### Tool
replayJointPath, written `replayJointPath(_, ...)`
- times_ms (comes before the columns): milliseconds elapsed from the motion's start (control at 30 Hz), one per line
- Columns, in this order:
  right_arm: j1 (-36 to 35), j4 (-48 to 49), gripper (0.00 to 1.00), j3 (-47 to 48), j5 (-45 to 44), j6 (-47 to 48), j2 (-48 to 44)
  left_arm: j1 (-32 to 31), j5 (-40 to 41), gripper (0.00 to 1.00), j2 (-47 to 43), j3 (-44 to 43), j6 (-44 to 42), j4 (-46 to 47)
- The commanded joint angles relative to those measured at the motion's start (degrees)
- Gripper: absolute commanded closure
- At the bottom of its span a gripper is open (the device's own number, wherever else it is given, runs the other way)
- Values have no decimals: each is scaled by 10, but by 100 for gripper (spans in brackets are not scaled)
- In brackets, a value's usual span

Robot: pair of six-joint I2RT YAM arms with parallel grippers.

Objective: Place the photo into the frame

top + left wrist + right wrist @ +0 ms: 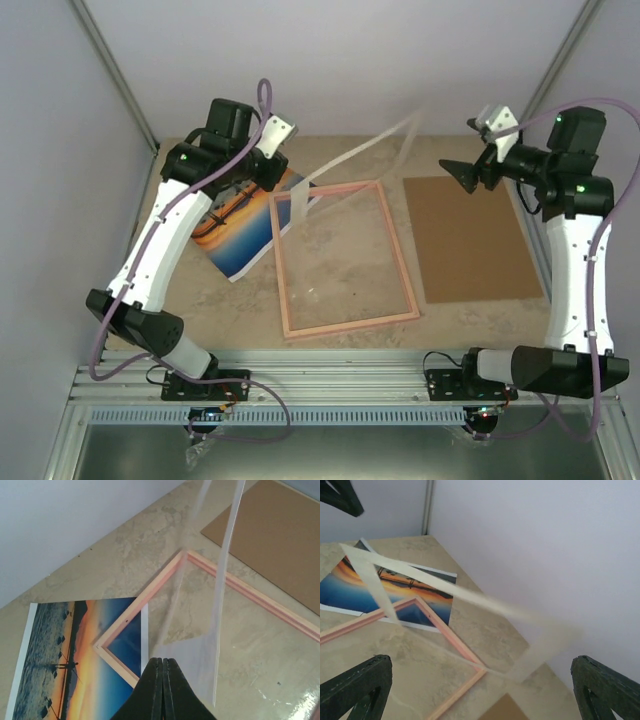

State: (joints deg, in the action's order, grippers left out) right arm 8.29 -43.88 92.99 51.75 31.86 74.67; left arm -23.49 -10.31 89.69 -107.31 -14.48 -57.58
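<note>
Your left gripper is pinched tight on the corner of a white picture mat, which stands tilted up off the table above the far side of the frame. Your right gripper hangs wide apart with nothing in it, over the far left corner of the cardboard. The photo lies picture side up, left of the frame, with one corner tucked under the frame's far left corner. The frame lies flat between photo and cardboard.
</note>
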Motion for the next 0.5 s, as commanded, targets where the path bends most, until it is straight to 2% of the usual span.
replayJointPath(0,-77,-30,2,48,-99,153,-31,-2,-33,100,-34,19,-20,6)
replayJointPath(133,-188,-56,3,80,-208,223,-21,-2,-60,100,-42,30,-35,6)
replayJointPath(267,-214,-90,4,90,-209,226,11,-2,-71,100,-49,72,-20,25)
replayJointPath(300,-216,-102,4,79,-207,233,14,-2,-75,96,-53,86,-19,31)
replayJointPath(400,-213,-98,4,12,-224,229,2,-2,-92,63,-82,149,-15,62)
replayJointPath(467,-205,-108,4,-27,-219,198,1,-2,-93,55,-94,186,-15,81)
